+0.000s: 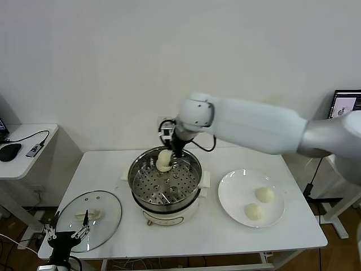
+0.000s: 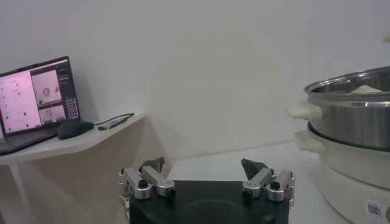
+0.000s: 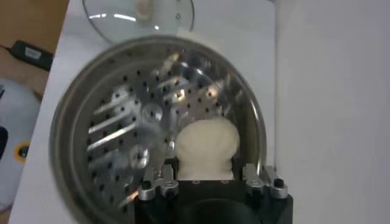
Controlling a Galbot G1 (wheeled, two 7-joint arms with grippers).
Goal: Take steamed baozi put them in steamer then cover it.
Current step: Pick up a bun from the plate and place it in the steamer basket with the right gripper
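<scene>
The steamer [image 1: 137, 182] stands mid-table, a shiny steel pot on a cream base, with its perforated tray [image 3: 128, 131] bare. My right gripper [image 1: 172, 151] reaches in over its far rim and is shut on a cream-white baozi [image 1: 164, 160]. In the right wrist view the bun [image 3: 207, 143] is pinched between the fingers just above the tray, near the wall. Two more baozi [image 1: 264, 194] [image 1: 253, 211] lie on the white plate [image 1: 232, 189] to the right. My left gripper [image 1: 67, 232] is open and empty, low at the table's front left.
The glass lid [image 1: 107, 212] lies flat on the table left of the steamer, beside my left gripper; it also shows in the right wrist view [image 3: 122, 15]. A side table with a laptop [image 2: 36, 97] and mouse stands to the left. The steamer's side [image 2: 353, 115] shows in the left wrist view.
</scene>
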